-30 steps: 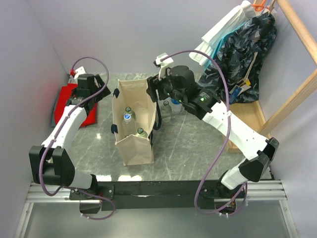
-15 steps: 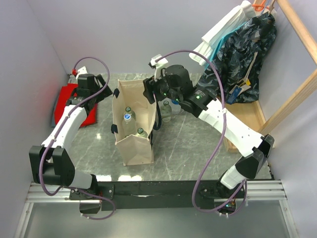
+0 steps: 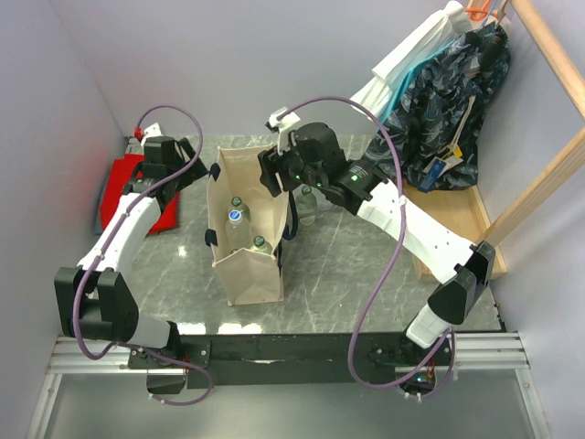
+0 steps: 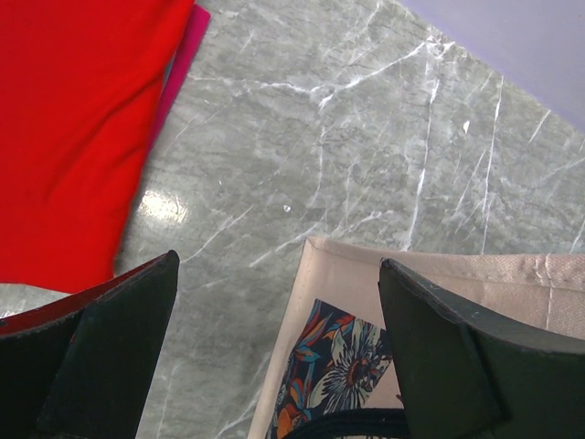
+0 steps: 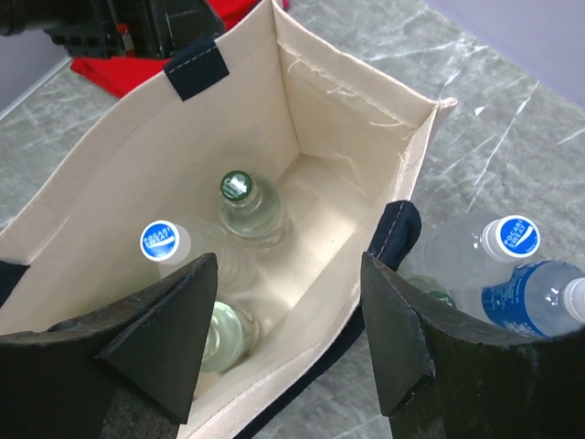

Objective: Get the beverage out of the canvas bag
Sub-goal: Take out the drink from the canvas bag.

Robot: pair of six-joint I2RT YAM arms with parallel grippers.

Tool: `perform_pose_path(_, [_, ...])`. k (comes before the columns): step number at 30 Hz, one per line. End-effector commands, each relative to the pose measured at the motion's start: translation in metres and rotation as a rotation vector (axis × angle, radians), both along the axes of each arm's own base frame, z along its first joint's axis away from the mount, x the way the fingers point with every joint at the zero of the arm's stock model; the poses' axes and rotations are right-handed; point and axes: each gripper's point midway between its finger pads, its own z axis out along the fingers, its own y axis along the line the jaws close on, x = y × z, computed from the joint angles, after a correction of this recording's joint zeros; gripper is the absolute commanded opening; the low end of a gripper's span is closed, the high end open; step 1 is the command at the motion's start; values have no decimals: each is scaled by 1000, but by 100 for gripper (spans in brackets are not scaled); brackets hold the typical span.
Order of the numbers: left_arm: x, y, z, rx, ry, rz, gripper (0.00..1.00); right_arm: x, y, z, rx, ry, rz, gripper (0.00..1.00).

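Note:
The beige canvas bag (image 3: 252, 278) stands upright on the marble table with its mouth open. Three bottles stand inside: a green-capped glass one (image 5: 239, 187), a blue-capped clear one (image 5: 164, 241) and another green-capped one (image 5: 216, 333). My right gripper (image 5: 291, 340) hangs open above the bag's right rim (image 5: 366, 302), over the navy handle (image 5: 398, 232), holding nothing. In the top view the right gripper (image 3: 275, 174) is at the bag's far right corner. My left gripper (image 4: 279, 352) is open above the bag's far left corner (image 4: 366, 265), by its floral patch (image 4: 352, 366).
A red folded cloth (image 4: 73, 119) lies left of the bag. Three bottles (image 5: 507, 240) (image 5: 548, 297) stand on the table just right of the bag. Clothes (image 3: 457, 101) hang on a wooden rack at the back right.
My right arm has moved slightly left and down, its gripper staying at the bag's right rim. The left arm and the bottles have not moved.

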Motion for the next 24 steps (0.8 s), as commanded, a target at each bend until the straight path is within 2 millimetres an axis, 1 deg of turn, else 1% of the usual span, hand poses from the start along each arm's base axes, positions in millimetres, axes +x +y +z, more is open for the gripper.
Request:
perform_pose_path(1, [8, -1, 18, -1, -48, -10, 96, -3, 6, 20, 33, -34, 22, 70])
perform_pose_path(5, [7, -2, 16, -4, -42, -9, 96, -4, 7, 19, 35, -25, 24, 70])
perform_pose_path(10, [2, 5, 12, 11, -33, 20, 96, -5, 12, 15, 35, -14, 45, 70])
perform_pose_path(11, [1, 6, 12, 13, -33, 26, 96, -6, 14, 13, 32, -6, 55, 71])
perform_pose_path(12, [0, 7, 12, 17, -34, 33, 96, -7, 16, 17, 34, -13, 70, 71])
perform_pose_path(14, [0, 7, 10, 18, -30, 30, 96, -9, 20, 11, 18, 6, 91, 71])
perform_pose_path(15, [0, 7, 11, 17, -35, 29, 96, -11, 24, 16, 28, 7, 114, 71])
perform_pose_path(17, [-1, 4, 11, 10, -31, 13, 96, -16, 31, 6, 4, 40, 140, 70])
perform_pose_path(20, [-4, 3, 13, 6, -27, 7, 96, -22, 37, 1, -34, 35, 167, 68])
perform_pose_path(22, [-11, 4, 16, 13, -18, 8, 96, -25, 39, -5, -39, 40, 171, 68])
perform_pose_path(23, [-14, 6, 22, 17, -29, 16, 96, -27, 39, -3, -34, 36, 174, 69])
perform_pose_path(24, [-18, 8, 21, 23, -11, 19, 96, -28, 39, -7, -36, 45, 173, 69])
